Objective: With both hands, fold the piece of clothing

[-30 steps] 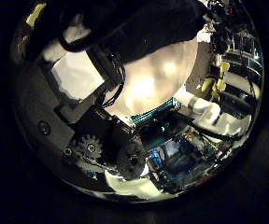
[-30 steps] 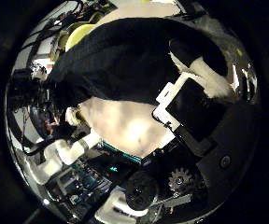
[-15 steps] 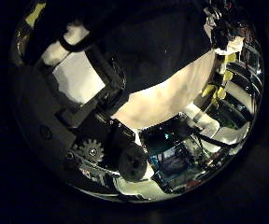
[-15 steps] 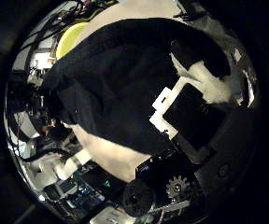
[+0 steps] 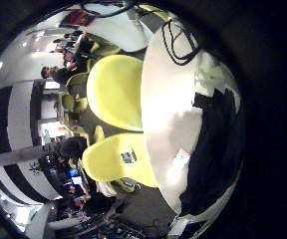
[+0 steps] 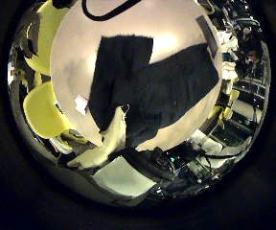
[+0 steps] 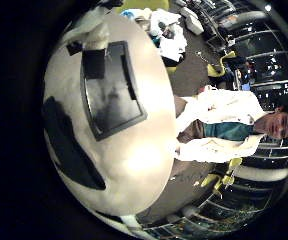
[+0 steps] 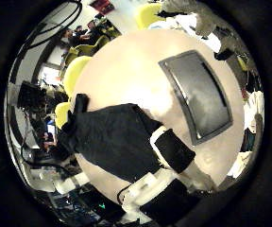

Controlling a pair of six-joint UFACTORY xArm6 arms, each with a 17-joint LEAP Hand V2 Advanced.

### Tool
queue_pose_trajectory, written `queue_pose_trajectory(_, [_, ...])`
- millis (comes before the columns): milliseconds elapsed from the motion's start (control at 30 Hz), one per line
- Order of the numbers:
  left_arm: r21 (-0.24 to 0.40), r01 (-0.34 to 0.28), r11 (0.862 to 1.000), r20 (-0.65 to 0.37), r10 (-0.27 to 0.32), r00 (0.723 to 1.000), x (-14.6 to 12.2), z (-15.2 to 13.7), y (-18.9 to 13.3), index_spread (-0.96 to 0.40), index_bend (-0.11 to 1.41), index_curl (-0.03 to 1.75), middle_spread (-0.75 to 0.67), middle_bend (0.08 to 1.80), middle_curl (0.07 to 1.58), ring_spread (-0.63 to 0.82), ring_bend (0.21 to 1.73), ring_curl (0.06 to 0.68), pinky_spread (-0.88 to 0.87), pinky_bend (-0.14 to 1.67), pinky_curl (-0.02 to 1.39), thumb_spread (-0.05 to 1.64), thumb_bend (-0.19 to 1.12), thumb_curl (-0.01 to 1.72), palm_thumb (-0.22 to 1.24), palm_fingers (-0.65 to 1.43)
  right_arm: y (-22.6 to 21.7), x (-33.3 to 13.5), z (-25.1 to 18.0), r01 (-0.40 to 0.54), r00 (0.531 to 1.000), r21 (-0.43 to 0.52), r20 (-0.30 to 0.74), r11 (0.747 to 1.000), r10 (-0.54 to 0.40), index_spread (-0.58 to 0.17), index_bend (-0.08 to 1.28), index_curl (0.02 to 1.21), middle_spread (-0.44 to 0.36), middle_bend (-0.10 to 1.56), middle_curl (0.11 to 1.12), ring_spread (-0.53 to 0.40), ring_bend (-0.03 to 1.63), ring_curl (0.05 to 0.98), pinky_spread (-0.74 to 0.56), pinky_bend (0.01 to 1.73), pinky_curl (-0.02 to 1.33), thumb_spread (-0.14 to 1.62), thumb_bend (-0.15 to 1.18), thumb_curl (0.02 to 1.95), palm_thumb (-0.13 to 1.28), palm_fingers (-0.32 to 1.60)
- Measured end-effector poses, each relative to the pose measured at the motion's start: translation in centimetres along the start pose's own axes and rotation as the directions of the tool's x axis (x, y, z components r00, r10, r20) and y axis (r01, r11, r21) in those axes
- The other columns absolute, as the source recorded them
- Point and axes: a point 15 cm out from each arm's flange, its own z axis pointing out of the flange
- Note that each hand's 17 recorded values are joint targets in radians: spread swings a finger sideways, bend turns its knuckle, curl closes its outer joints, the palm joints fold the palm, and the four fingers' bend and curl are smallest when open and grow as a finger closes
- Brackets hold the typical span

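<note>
The round white table (image 6: 167,38) shows in each palm view. A black piece of clothing (image 6: 148,86) lies spread flat on it, in a rough L shape, near the table's edge; the right thumb side view shows the same garment (image 8: 117,137) beside a white and black hand (image 8: 174,151). A dark flat tray (image 8: 200,93) sits on the table apart from the clothing, and it appears empty in both right palm views (image 7: 109,85). Yellow chairs (image 5: 114,90) stand just off the table's rim. A black cable loop (image 5: 178,40) hangs above the table by the left hand. A pale finger (image 6: 112,134) reaches over the clothing's edge in the left thumb side view. For either hand, I cannot tell how far its fingers are opened, and neither visibly grips the cloth.
</note>
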Motion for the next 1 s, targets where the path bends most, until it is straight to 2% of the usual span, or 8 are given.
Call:
queue_pose_trajectory(67, [-0.002,0.000,1.000,-0.022,0.000,1.000,0.1,-1.5,1.2,-0.20,0.15,0.86,-0.22,0.30,0.83,-0.20,1.02,0.398,-0.30,0.90,0.52,1.08,-0.02,0.31,0.39,0.12,1.6,0.6,-1.2,0.015,1.000,-0.039,0.007,0.999,-0.015,-0.407,0.36,0.50,-0.255,0.65,0.52,-0.150,1.06,0.501,0.12,0.83,0.68,1.31,-0.01,0.59,0.61,0.12])
queue_pose_trajectory(167, [-0.092,-0.041,0.995,-0.066,0.035,0.997,1.3,-1.8,4.5,-0.16,0.18,0.81,-0.14,0.29,0.79,-0.13,0.96,0.381,-0.19,0.79,0.50,1.08,-0.03,0.30,0.38,0.06,5.5,0.8,-2.1,0.047,0.998,-0.160,0.042,0.986,-0.041,-0.388,0.34,0.48,-0.233,0.62,0.49,-0.127,0.98,0.470,0.20,0.75,0.64,1.29,-0.03,0.55,0.58,0.04])
queue_pose_trajectory(267, [-0.208,-0.099,0.973,-0.139,0.071,0.988,4.1,-1.1,8.8,-0.11,0.19,0.76,-0.07,0.28,0.74,-0.06,0.91,0.361,-0.08,0.69,0.47,1.09,-0.03,0.29,0.35,0.03,9.7,1.0,-3.0,0.098,0.993,-0.281,0.096,0.955,-0.074,-0.373,0.30,0.46,-0.211,0.57,0.46,-0.090,0.90,0.434,0.25,0.68,0.59,1.27,-0.03,0.52,0.54,0.01])
queue_pose_trajectory(433, [-0.315,-0.156,0.936,-0.221,0.088,0.971,7.8,2.2,14.1,-0.06,0.18,0.68,0.00,0.26,0.67,0.02,0.86,0.331,0.08,0.58,0.42,1.10,-0.02,0.28,0.34,0.04,12.5,0.8,-1.9,0.163,0.982,-0.362,0.152,0.918,-0.114,-0.362,0.23,0.42,-0.195,0.48,0.42,-0.036,0.82,0.382,0.30,0.61,0.52,1.24,-0.03,0.47,0.50,0.03])
queue_pose_trajectory(467, [-0.314,-0.160,0.936,-0.232,0.087,0.969,8.5,2.7,14.7,-0.05,0.17,0.66,0.02,0.25,0.65,0.04,0.84,0.324,0.11,0.57,0.41,1.10,-0.02,0.28,0.34,0.05,13.1,0.5,-1.1,0.171,0.980,-0.380,0.164,0.909,-0.116,-0.360,0.22,0.41,-0.163,0.46,0.41,-0.030,0.80,0.375,0.31,0.61,0.51,1.23,-0.02,0.46,0.50,0.03])
queue_pose_trajectory(600, [-0.263,-0.149,0.953,-0.254,0.081,0.964,10.3,5.0,15.8,-0.03,0.17,0.60,0.04,0.24,0.61,0.07,0.82,0.309,0.17,0.53,0.39,1.10,-0.02,0.28,0.33,0.08,15.0,-0.4,2.3,0.187,0.974,-0.445,0.198,0.876,-0.108,-0.357,0.18,0.39,-0.099,0.42,0.39,-0.004,0.75,0.345,0.32,0.57,0.47,1.21,-0.02,0.43,0.50,0.05])
queue_pose_trajectory(733, [-0.282,-0.140,0.949,-0.267,0.062,0.962,11.4,6.7,17.3,-0.03,0.17,0.55,0.05,0.24,0.57,0.08,0.80,0.301,0.20,0.49,0.37,1.11,-0.02,0.28,0.33,0.11,15.1,-2.0,5.8,0.219,0.967,-0.480,0.223,0.849,-0.124,-0.350,0.16,0.36,-0.050,0.38,0.37,0.020,0.70,0.321,0.33,0.55,0.44,1.17,-0.02,0.41,0.49,0.05])
queue_pose_trajectory(1000, [-0.296,-0.133,0.946,-0.274,0.049,0.961,11.3,7.3,17.7,-0.01,0.17,0.48,0.05,0.23,0.52,0.09,0.77,0.284,0.21,0.45,0.35,1.11,-0.02,0.28,0.34,0.14,14.3,-6.2,11.5,0.289,0.952,-0.518,0.245,0.805,-0.185,-0.335,0.15,0.33,-0.017,0.34,0.36,0.044,0.65,0.295,0.32,0.52,0.40,1.12,-0.02,0.39,0.50,0.07])
